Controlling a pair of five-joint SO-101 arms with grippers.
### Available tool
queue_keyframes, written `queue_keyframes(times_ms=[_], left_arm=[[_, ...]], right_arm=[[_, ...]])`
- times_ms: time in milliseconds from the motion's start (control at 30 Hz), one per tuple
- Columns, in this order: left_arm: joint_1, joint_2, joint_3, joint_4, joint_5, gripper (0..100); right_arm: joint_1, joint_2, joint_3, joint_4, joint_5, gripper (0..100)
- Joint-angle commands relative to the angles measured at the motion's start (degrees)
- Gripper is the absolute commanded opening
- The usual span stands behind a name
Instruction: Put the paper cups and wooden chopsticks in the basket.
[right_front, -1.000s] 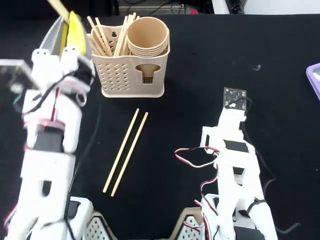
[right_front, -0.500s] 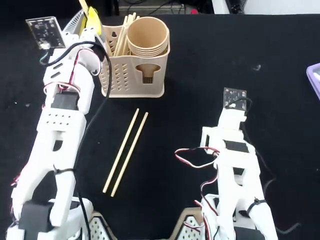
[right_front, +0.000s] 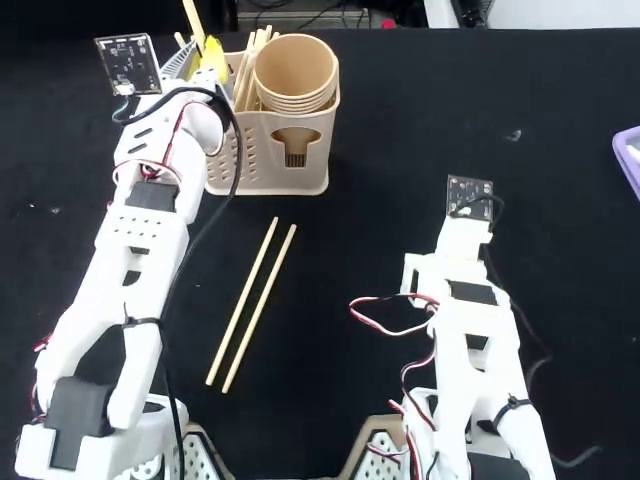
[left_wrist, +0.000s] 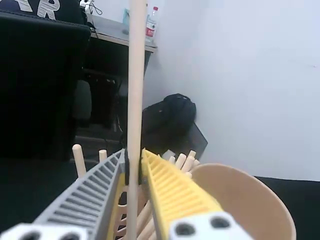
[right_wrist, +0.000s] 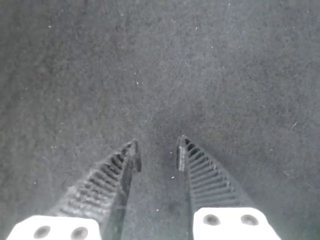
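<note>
Change, left arm: over the last second the left arm (right_front: 140, 250) swings right and stretches out. The left gripper (right_front: 203, 58), earlier left of the basket (right_front: 265, 160), is now over the basket's far left corner.
Change, rest: the right arm (right_front: 468, 300), the loose sticks (right_front: 250, 305) and the cups (right_front: 295, 70) lie as before.
Left gripper: clamped on the held stick (left_wrist: 135, 75), which stands nearly upright between the jaws and rises well above them. Its lower end is lost among the stored sticks (right_front: 248, 70).
Left fingers: long wedges with ridged inner faces, one grey (left_wrist: 85, 195), one yellow (left_wrist: 175, 190).
Right gripper (right_wrist: 156, 150): jaws apart, holding nothing, low over the cloth (right_front: 420, 110), at the near right and well apart from the basket.
Basket: far, left of centre. It is beige plastic, boxy with rounded corners. Its walls are pierced by rows of small slots, with one bulb-shaped cutout on the near wall.
Cups: a nested stack of plain tan paper cups with round rims, in the basket's right part.
Stored sticks: pale wood, slim and blunt-ended, leaning in the basket's left part.
Loose sticks: two, smooth pale wood and straight. They lie side by side on the cloth just near of the basket, slanting from far right to near left.
Cloth: black, matte, finely fuzzy.
</note>
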Motion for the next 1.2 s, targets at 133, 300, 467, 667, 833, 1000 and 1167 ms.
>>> queue_keyframes(times_ms=[133, 300, 467, 667, 833, 1000, 1167], left_arm=[[0.3, -0.5, -3.4, -0.9, 0.4, 13], [0.1, -1.1, -3.4, -0.9, 0.4, 13], [0.1, -1.1, -3.8, -0.9, 0.2, 13], [0.3, -8.3, -1.8, 0.4, 0.0, 9], [0.7, -19.1, -0.4, 13.9, 0.0, 9], [0.8, -28.7, -0.2, 40.0, 0.0, 24], [0.8, -31.5, -0.1, 70.0, -4.0, 34]], right_arm=[[-0.5, -1.4, -0.3, -1.1, 0.1, 12.8], [-0.5, -1.4, -0.3, -1.1, 0.1, 12.8], [-0.5, -1.4, -0.3, -1.1, 0.1, 12.8], [-0.6, -1.4, -0.3, -1.2, 0.1, 12.8], [-0.6, -1.4, -0.3, -1.2, 0.1, 12.8], [-0.7, -1.4, -0.3, -1.3, 0.1, 12.8], [-0.8, -1.4, -0.3, -1.3, 0.1, 12.8]])
